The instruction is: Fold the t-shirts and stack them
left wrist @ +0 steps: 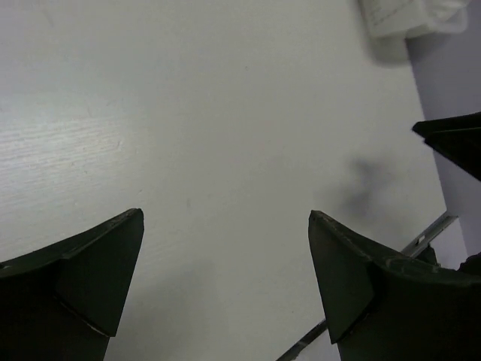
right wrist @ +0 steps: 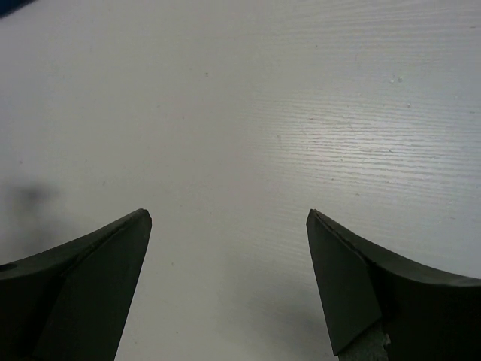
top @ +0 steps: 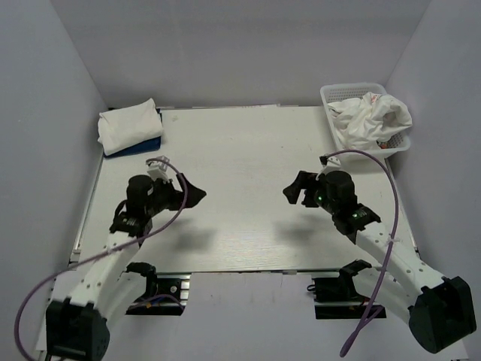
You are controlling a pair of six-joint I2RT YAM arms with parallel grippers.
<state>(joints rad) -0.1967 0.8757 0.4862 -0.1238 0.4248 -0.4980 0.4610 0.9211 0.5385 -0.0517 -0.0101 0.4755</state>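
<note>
Stack at far-left corner — white shirt over blue. Left gripper raised over table, pointing inward, jaws wide, empty. Right gripper mirrors it, also spread, empty. Crumpled shirts in basket, far right — wrist views show mostly bare table.

Folded t-shirts: two are lying in one stack, a white t-shirt over a dark blue t-shirt.
Crumpled t-shirts: one white heap is sitting in the basket (how many shirts are making it up cannot be told).
Baskets: one white lattice basket is standing.
Tables: one white table is showing.
Grippers: two are showing, the left gripper and the right gripper.
</note>
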